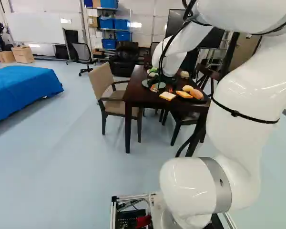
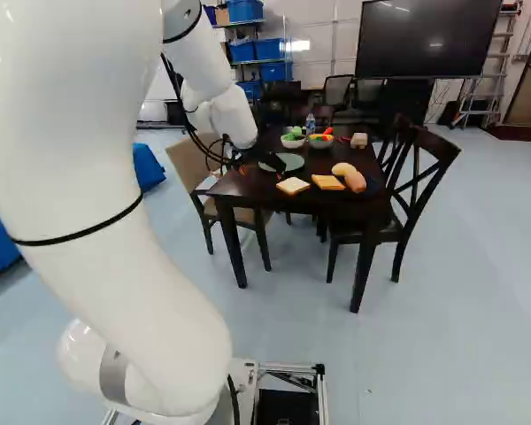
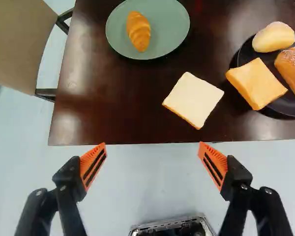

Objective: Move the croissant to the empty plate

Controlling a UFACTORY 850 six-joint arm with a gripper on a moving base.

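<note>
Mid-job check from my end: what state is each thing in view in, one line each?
Gripper: open, nothing between its fingers
Croissant: lying on the green plate
Green plate: holding the croissant
Black plate: loaded with bread
Orange-topped slice: overlapping the black plate's rim
White slice: flat on the table
Two bowls: filled
Bottle: upright
Large screen: dark
</note>
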